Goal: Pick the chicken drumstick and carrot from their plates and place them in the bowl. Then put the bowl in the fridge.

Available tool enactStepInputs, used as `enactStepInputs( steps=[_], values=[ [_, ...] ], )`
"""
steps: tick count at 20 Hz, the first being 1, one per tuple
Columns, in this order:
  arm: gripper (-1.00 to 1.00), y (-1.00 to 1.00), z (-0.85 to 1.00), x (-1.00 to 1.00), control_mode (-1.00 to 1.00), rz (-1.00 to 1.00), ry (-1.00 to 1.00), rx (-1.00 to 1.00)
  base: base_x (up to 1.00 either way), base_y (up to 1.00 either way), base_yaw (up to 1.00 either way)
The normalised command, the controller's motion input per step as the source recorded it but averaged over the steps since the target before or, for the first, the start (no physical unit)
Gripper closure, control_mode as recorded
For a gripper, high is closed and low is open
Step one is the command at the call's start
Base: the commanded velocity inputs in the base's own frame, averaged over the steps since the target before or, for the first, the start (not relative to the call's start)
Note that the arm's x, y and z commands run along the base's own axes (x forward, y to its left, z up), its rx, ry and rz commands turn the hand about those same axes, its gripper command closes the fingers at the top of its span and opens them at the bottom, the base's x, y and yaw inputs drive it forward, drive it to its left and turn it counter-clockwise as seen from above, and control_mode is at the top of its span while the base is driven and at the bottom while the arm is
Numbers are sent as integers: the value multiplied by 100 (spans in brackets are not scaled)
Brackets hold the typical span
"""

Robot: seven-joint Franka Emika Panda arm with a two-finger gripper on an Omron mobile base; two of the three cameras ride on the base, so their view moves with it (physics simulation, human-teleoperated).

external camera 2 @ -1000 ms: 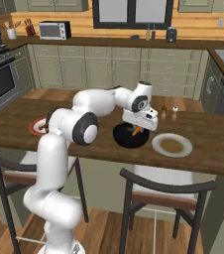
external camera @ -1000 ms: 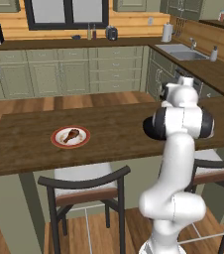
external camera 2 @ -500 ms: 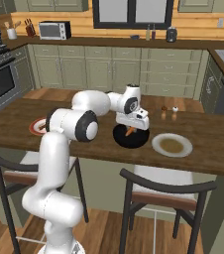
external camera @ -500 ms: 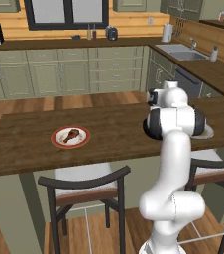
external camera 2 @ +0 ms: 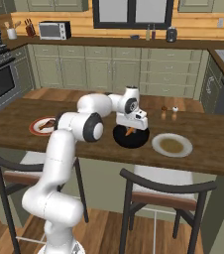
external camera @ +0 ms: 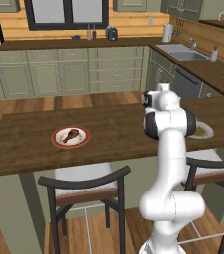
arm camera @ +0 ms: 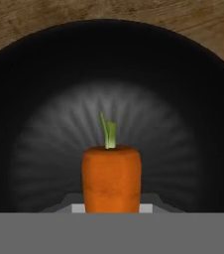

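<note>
My gripper (external camera 2: 130,127) is shut on the carrot (external camera 2: 129,132), which hangs point-down just over the middle of the black bowl (external camera 2: 140,141) on the wooden counter. In the hand view the carrot (arm camera: 111,178) shows its cut top and green stub against the bowl's dark inside (arm camera: 183,99). The chicken drumstick (external camera: 72,134) lies on the red-rimmed plate (external camera: 58,142), far to the left of the bowl. The drumstick (external camera 2: 46,124) and its plate (external camera 2: 35,130) show at the left of the right base view too. A bare pale plate (external camera 2: 172,145) sits just right of the bowl. The fridge is out of view.
Two small shakers (external camera 2: 169,113) stand on the counter behind the pale plate. Two dark stools (external camera 2: 158,191) sit under the counter's near edge. Cabinets, a microwave (external camera 2: 54,30) and a sink (external camera: 182,52) line the far walls.
The hand has carried the carrot a little leftward and lower, from the bowl's right side to over its middle. The drumstick and both plates have not moved.
</note>
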Motion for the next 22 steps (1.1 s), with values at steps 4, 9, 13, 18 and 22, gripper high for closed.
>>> enactStepInputs(
  steps=[4, 9, 13, 18, 22],
  values=[
    [100, 0, -31, 23, -100, 0, 1, 0, 0, 0, 0],
    [-100, 0, -31, 21, -100, 0, 6, 0, 0, 0, 0],
    [-100, 0, -14, 5, -100, 0, 4, 0, 0, 0, 0],
    [-100, 0, -1, -11, -100, 0, 1, 0, 0, 0, 0],
    [-100, 17, 24, -39, -100, 0, 0, 0, 0, 0, 0]
  ],
)
